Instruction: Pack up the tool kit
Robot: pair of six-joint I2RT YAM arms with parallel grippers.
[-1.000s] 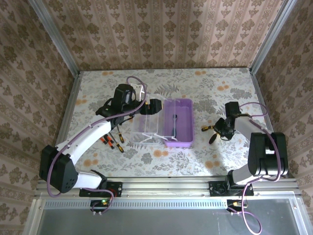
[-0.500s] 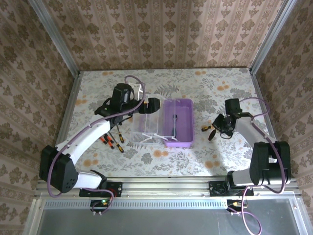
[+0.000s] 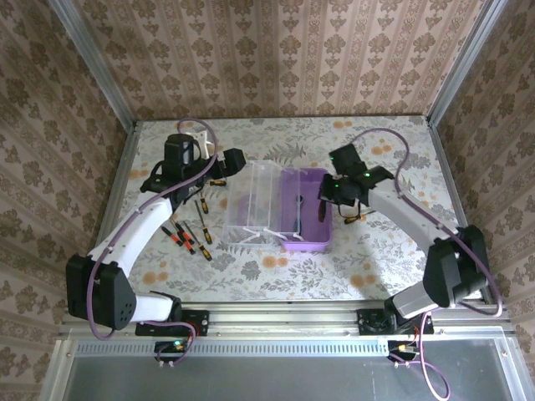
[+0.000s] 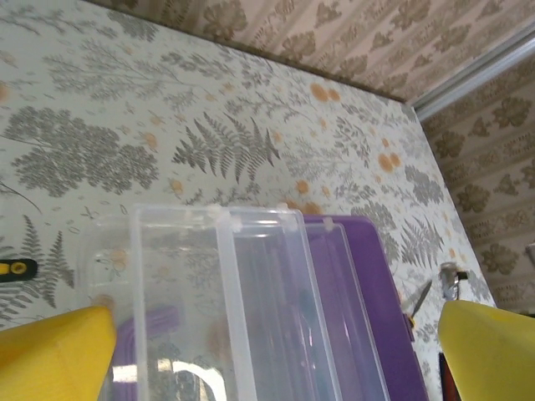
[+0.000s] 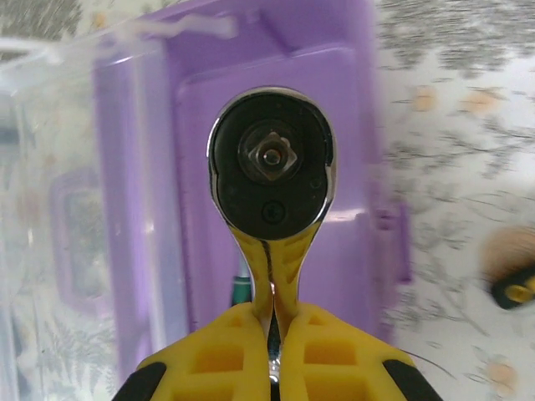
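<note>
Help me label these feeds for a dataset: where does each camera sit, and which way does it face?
Top external: above and behind the bases, looking down on the table; both arms, the left gripper and the right gripper show.
Left wrist: on the left arm, facing across the clear lid and purple box; its open yellow fingers frame the view.
Right wrist: looking down past its shut fingers, which hold a ratchet over the box.
Shared: all three see the purple box.
</note>
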